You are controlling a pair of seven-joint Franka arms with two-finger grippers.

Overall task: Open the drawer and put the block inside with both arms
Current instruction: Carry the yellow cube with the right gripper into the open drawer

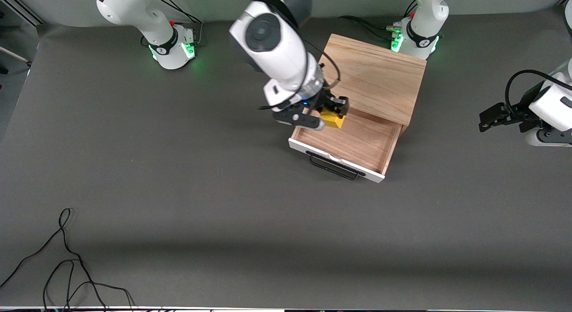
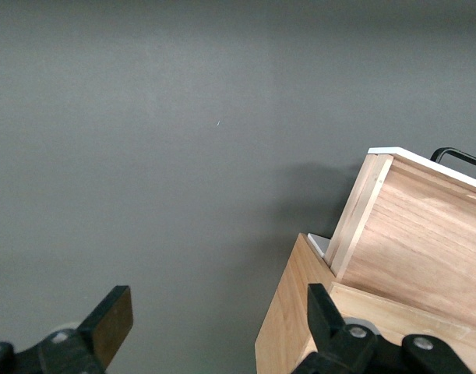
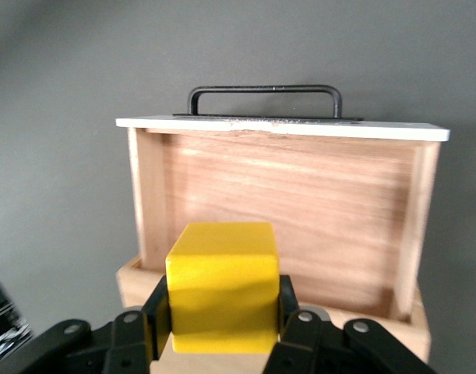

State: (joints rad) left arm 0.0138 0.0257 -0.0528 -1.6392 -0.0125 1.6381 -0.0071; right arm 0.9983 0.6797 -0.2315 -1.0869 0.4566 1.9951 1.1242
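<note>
The drawer [image 1: 357,142] is pulled out of the light oak cabinet [image 1: 380,77], with its white front panel and black bar handle [image 1: 334,166] toward the front camera. My right gripper [image 1: 331,114] is shut on the yellow block [image 1: 333,120] and holds it over the drawer's inner end, by the cabinet's edge. In the right wrist view the block [image 3: 222,287] sits between the fingers above the open drawer [image 3: 284,210]. My left gripper [image 1: 500,117] is open and empty, waiting past the cabinet at the left arm's end; its wrist view shows the cabinet [image 2: 300,312] and drawer [image 2: 417,234].
A loose black cable [image 1: 62,258] lies on the grey table near the front camera at the right arm's end. The arm bases [image 1: 174,46] stand along the table's edge farthest from the front camera.
</note>
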